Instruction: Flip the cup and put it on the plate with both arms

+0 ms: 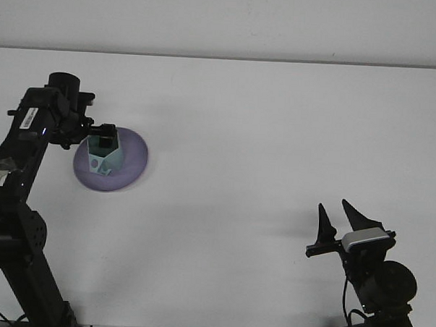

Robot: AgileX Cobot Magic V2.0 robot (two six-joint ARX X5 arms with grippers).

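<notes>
A pale green cup [104,157] stands upright on the purple plate [129,167] at the left of the white table. My left gripper [102,137] reaches in from the left and is open at the cup's top rim, with dark fingers on either side of it. The cup's lower part rests on the plate's left half. Far off at the lower right, my right gripper [338,215] points up and stands open with nothing between its fingers [322,220].
The white table [262,136] stretches between the two arms. Its far edge meets a pale wall at the top of the view. The left arm's links [19,169] run down the left edge of the frame.
</notes>
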